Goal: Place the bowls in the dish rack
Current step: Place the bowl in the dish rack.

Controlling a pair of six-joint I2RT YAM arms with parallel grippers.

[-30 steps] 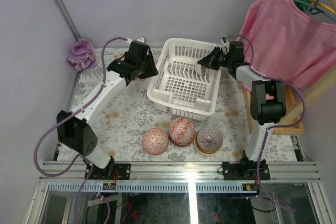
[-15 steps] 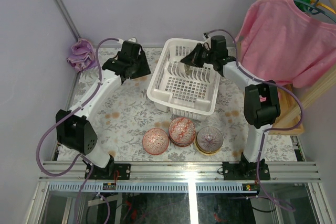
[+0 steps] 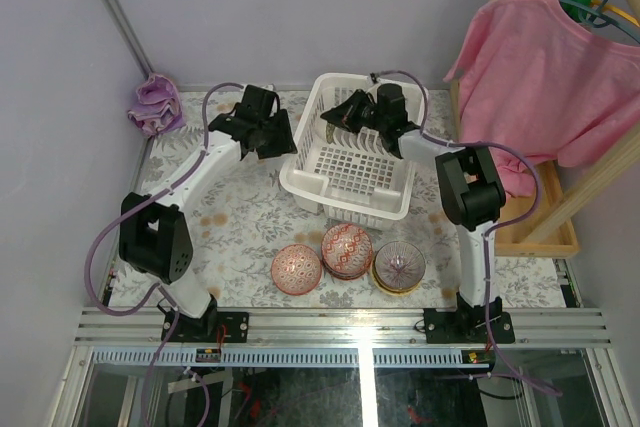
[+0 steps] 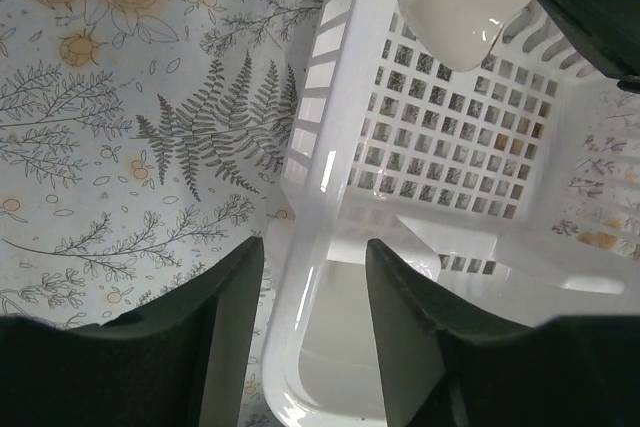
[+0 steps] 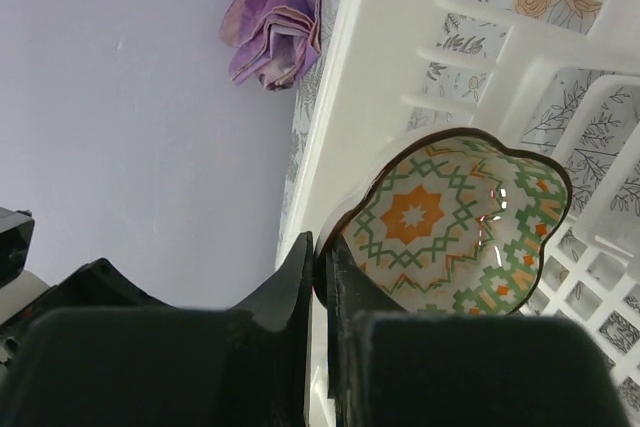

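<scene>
My right gripper point(image 5: 322, 267) is shut on the rim of a bowl point(image 5: 450, 227) with a green and orange star pattern inside. It holds the bowl tilted over the far left part of the white dish rack point(image 3: 350, 162). In the left wrist view the bowl's pale outer side point(image 4: 460, 2) shows above the rack floor. My left gripper point(image 4: 315, 327) is open, its fingers straddling the rack's left rim point(image 4: 330, 157) without pinching it. Three more bowls sit near the front edge: a pink one point(image 3: 296, 269), a red patterned one point(image 3: 347, 250) and a tan one point(image 3: 399, 265).
A purple cloth point(image 3: 155, 104) lies at the back left corner beside the wall. A pink shirt point(image 3: 545, 67) hangs on a hanger at the right, above a wooden frame point(image 3: 540, 237). The floral tablecloth point(image 3: 235, 217) covers the table.
My right arm has swung left with the bowl, from the rack's right wall to over its far left part. My left gripper has opened wider beside the rack's left rim.
</scene>
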